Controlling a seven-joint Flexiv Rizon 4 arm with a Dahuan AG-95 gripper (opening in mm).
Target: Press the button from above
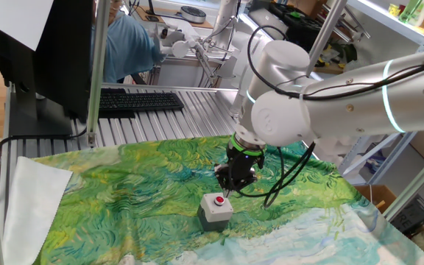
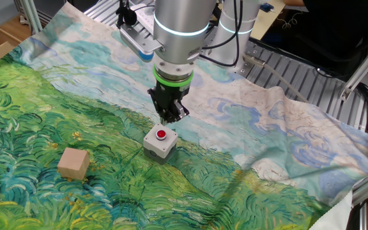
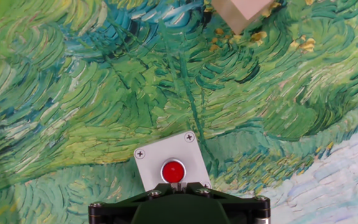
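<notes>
The end effector (image 2: 170,115) hangs just above the button (image 2: 161,134) on its grey box (image 2: 159,142) mid-table; fingers closed; seemingly mid-approach; next, a straight push down.

White rounded arm (image 1: 344,96), glowing green rings, black cables, black hand (image 2: 170,114).

I see even, bright overhead light in all three views, with only soft shadows under the grey box (image 2: 159,144) on the cloth (image 2: 56,115). The arm's white casing (image 1: 359,96) shows mild glare. My hand view is sharp; its bottom edge is dark.
</notes>
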